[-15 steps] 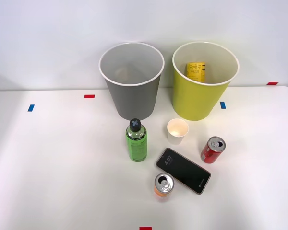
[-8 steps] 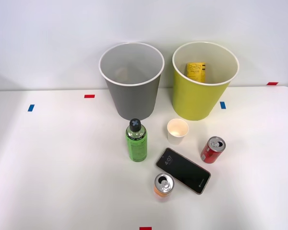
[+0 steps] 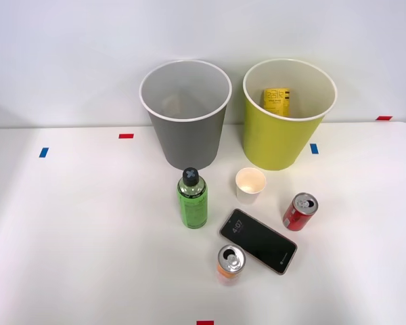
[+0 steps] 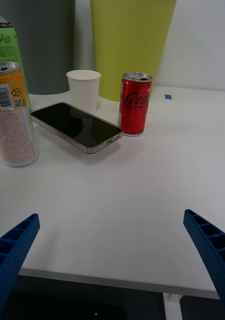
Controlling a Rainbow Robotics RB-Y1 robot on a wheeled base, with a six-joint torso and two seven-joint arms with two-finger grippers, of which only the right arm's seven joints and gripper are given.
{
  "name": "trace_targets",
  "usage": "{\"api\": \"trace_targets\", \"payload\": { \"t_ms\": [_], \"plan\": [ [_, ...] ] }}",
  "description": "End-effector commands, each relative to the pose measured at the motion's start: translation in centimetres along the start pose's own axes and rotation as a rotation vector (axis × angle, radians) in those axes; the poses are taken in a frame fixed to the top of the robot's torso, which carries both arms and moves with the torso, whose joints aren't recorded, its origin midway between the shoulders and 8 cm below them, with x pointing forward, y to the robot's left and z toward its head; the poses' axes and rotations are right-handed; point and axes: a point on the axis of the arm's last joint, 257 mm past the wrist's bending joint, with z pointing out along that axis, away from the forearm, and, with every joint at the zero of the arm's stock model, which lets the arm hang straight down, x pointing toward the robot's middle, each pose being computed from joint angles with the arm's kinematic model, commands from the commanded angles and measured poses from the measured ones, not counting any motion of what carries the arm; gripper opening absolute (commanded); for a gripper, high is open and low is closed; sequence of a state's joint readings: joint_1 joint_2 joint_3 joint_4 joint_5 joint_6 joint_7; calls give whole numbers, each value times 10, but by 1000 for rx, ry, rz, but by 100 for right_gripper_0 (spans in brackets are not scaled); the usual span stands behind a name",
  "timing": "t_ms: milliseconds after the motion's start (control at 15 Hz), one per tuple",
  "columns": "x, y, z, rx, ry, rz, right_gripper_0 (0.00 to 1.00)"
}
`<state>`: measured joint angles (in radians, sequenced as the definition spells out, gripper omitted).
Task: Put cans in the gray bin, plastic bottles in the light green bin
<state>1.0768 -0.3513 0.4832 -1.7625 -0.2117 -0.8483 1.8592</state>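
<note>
While nothing is held, the right gripper [image 4: 112, 260] is spread wide, levelled toward the red can [image 4: 135, 104] beside the phone [image 4: 75, 126], presumably for grasping.

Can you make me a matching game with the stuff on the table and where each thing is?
Things:
1. small red drink can
2. clear plastic bottle with a green label
3. white paper cup
4. black smartphone

Places:
A. in front of the round gray plastic bin
B. lying flat beside the small orange drink can
C. farthest right
D. in front of the round yellow-green plastic bin

Pairs: 1-C, 2-A, 3-D, 4-B
</note>
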Motion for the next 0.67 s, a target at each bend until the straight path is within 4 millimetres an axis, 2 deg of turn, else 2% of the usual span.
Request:
{"api": "trace_targets", "payload": {
  "t_ms": [67, 600, 667],
  "plan": [
    [0, 0, 0, 0, 0, 0, 100],
    [0, 0, 0, 0, 0, 0, 100],
    [9, -3, 5, 3, 14, -10, 100]
  ]
}}
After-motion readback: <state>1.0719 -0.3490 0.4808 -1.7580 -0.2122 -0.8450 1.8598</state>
